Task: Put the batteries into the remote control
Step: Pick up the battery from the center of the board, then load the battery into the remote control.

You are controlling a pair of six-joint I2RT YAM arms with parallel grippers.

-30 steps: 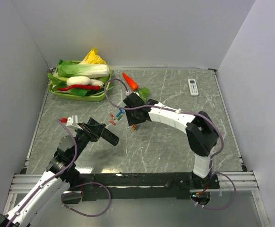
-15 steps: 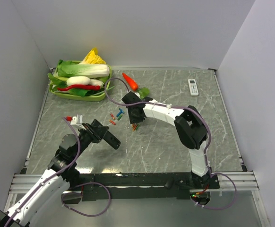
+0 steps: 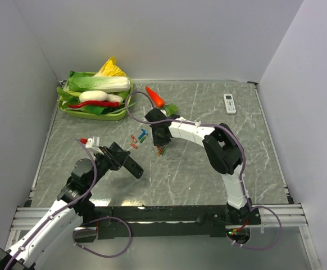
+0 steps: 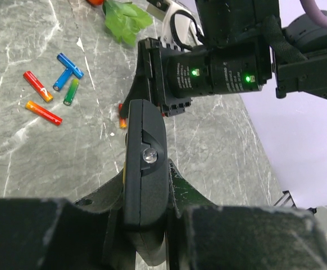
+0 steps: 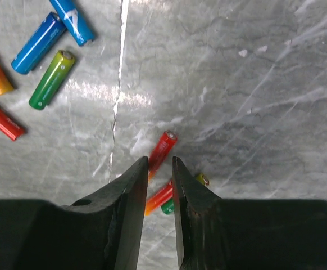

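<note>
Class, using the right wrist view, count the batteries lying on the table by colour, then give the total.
Blue batteries: 2
Green batteries: 2, one partly hidden
Red-to-orange batteries: 4, two cut off by the left edge
Total: 8

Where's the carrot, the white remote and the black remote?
carrot point(image 3: 155, 97), top external view, middle of its orange body.
white remote point(image 3: 230, 103), top external view, centre of its face.
black remote point(image 4: 145, 174), left wrist view, near its front end.
</note>
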